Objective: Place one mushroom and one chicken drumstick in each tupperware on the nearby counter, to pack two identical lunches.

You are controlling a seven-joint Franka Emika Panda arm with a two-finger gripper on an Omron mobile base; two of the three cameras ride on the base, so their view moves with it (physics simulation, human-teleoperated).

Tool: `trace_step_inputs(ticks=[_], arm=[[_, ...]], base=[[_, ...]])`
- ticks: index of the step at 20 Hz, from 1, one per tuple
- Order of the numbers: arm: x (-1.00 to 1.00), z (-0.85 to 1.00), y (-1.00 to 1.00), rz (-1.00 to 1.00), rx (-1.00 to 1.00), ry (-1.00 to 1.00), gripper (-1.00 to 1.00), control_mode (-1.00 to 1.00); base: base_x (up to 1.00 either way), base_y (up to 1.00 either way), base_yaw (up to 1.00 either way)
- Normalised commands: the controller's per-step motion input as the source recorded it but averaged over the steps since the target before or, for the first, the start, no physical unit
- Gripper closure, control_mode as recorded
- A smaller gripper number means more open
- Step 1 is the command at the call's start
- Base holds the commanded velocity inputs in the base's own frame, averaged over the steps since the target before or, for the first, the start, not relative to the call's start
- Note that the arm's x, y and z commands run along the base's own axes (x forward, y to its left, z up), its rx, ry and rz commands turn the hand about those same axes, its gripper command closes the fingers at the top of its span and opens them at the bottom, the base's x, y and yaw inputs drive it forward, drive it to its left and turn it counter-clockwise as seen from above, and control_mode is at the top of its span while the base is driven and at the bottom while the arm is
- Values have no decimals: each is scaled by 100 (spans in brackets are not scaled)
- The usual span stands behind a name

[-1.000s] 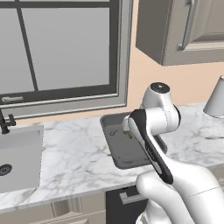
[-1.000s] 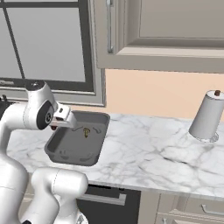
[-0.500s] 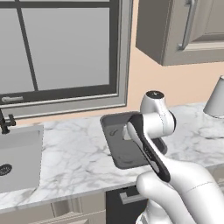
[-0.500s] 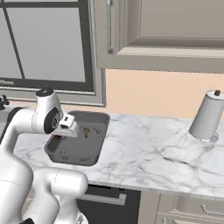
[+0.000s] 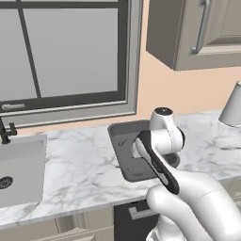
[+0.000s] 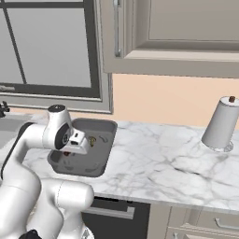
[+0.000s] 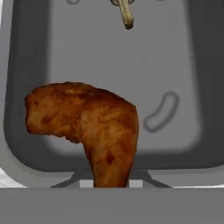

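Observation:
A browned chicken drumstick (image 7: 87, 127) hangs low over the tupperware (image 7: 179, 61), a grey tray whose floor lies just below it. My gripper (image 7: 111, 183) is shut on the drumstick's narrow end. A mushroom (image 7: 124, 15) with a pale stem lies inside the tray near its far wall. In the right base view the gripper (image 6: 70, 151) is down inside the tupperware (image 6: 105, 151) at its left side, with the mushroom (image 6: 92, 140) just right of it. On the left base view my arm covers much of the tupperware (image 5: 115, 146), which rests on the marble counter (image 5: 80, 164).
A tall grey cylinder with a brown knob (image 6: 219, 126) stands at the counter's far right. A sink (image 5: 19, 164) with a dark faucet (image 5: 5, 132) lies to the left. A window and a wall cabinet (image 6: 172, 32) hang above the counter (image 6: 158, 154).
The arm has come down and a little forward, lowering the gripper with the drumstick toward the tray floor. The mushroom and the tray have stayed in place.

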Motion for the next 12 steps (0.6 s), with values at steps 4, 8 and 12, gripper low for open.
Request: trace_step_inputs(ticks=[4,8,12], arm=[[22,-35,-18,0,0,1,100,-100],[35,-32,-18,0,0,0,100,-100],[59,-30,-1,0,0,0,100,-100]], base=[[0,0,0],[0,0,0],[0,0,0]])
